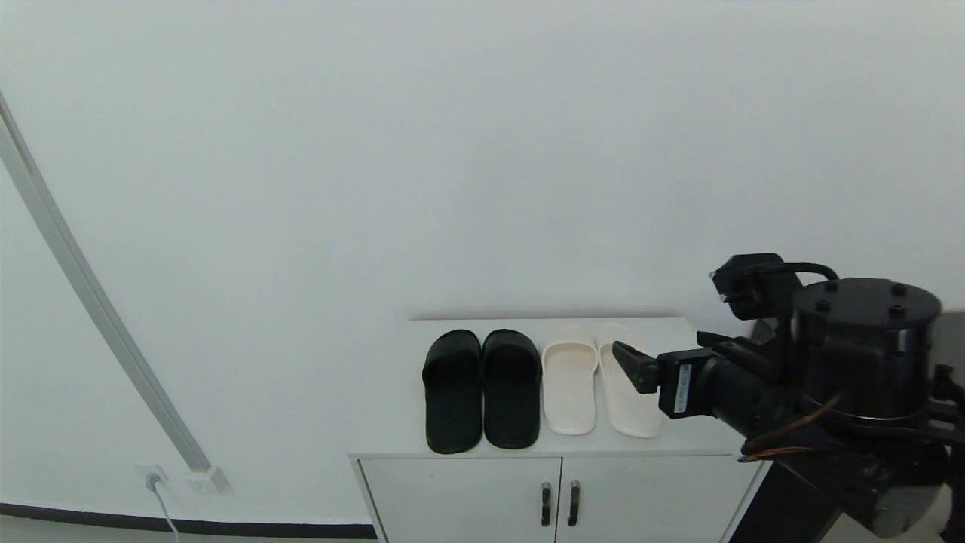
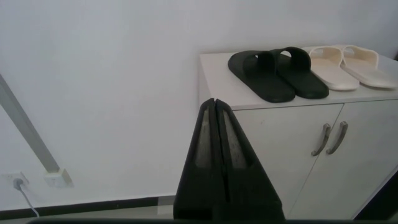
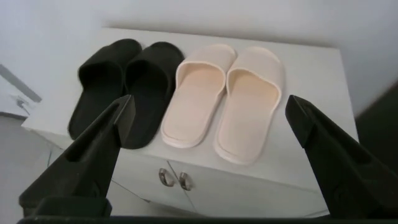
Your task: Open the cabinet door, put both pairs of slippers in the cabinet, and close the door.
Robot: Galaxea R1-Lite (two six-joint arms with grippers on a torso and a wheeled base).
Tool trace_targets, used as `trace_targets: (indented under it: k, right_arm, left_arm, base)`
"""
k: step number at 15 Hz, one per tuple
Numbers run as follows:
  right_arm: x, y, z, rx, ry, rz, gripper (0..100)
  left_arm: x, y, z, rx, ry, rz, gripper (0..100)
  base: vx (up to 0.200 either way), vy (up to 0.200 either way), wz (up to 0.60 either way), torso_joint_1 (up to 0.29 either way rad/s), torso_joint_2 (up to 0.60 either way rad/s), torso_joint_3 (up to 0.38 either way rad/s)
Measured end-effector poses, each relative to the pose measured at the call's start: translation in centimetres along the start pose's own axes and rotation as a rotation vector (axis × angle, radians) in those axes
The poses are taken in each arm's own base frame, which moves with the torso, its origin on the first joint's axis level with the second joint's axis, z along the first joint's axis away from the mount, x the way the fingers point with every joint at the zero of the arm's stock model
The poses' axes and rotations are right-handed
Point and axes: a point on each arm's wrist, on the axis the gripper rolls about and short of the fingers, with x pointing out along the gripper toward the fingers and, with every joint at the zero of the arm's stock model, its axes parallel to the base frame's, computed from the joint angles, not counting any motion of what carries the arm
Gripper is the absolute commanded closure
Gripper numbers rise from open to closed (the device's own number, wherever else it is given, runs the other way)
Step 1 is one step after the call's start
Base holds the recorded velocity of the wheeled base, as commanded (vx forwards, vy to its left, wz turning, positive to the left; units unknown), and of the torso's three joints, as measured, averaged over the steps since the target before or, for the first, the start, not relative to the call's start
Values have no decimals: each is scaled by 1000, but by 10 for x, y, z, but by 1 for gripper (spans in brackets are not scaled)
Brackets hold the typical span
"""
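White wall behind; against it stands the low white cabinet (image 1: pixel 392 446), its flat top carrying both pairs of slippers. Black pair (image 1: pixel 482 392) lies toward the robot's left and cream pair (image 1: pixel 599 381) just beside it on the right, all four side by side w/ toes to the wall, soles down. Below the top, the two doors (image 1: pixel 460 499) are shut flush. Their dark vertical handles (image 1: pixel 545 504) sit close together at the centre seam. Right claw (image 3: pixel 208 112) hangs above and in front of the cream pair w/ fingers spread wide, grasping nothing and apart from the slippers. Left claw (image 2: pixel 214 109) sits lower, off the cabinet's left front corner, fingers clenched together on nothing, facing the door fronts from a little above the height of the cabinet top. Farther out: a grey conduit (image 1: pixel 90 294) slants down the wall to a socket (image 1: pixel 153 477) w/ a plug in it, near the floor. Step in hand, as judged: the first one, opening a door, not yet begun, since no claw touches a handle. Next move prob. calls for one claw to drop to a handle, close on it or hook behind it, then pull along the door's arc, keeping the other arm out of the swing. Slippers can be lifted while the doors are still shut.
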Motion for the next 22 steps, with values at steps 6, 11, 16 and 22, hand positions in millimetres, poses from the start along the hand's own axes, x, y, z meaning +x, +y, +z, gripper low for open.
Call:
trace_targets:
  k: [6, 11, 16, 22]
  right_arm:
    - [46, 23, -27, 26, 67, -81, 0]
    - [78, 37, -50, 9, 94, -143, 0]
    - [125, 25, -72, 21, 16, -200, 0]
    - [160, 4, -100, 2, 69, -230, 0]
  left_arm:
    - [0, 0, 0, 0, 0, -1, 100]
    - [0, 0, 0, 1, 0, -1, 100]
    - [0, 0, 0, 1, 0, -2, 100]
    - [0, 0, 0, 2, 0, -2, 100]
  base:
    - [0, 0, 0, 0, 0, 0]
    - [0, 0, 0, 0, 0, 0]
    - [0, 0, 0, 0, 0, 0]
    - [0, 0, 0, 0, 0, 0]
